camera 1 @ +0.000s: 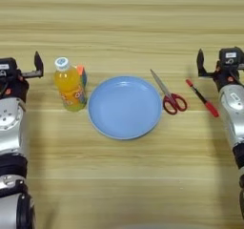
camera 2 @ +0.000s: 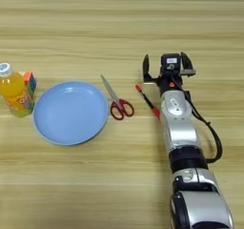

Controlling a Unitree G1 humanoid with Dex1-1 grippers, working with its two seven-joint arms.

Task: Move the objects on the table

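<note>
Our right tool [camera 2: 166, 66] hovers open and empty beside the pen [camera 2: 147, 101]. Our left tool [camera 1: 28, 66] waits near the bench's [camera 1: 124, 27] left edge beside the bottle [camera 1: 69, 84]; it is open.

Setting: staged tabletop test bench, of a robotics lab kind; room itself out of frame. Evidence: light wooden table [camera 1: 124, 23] filling the whole frame, grain running left to right. Silver-and-black robot arms entering from lower left [camera 1: 10, 128] and lower right [camera 2: 183, 142], with an exposed black cable [camera 2: 213, 140] looped beside the right one. Unrelated household props set out in a row at mid frame: orange drink bottle [camera 1: 69, 84], blue plate [camera 1: 125, 107], red-handled scissors [camera 1: 167, 93], red-and-black pen [camera 1: 202, 97].
</note>
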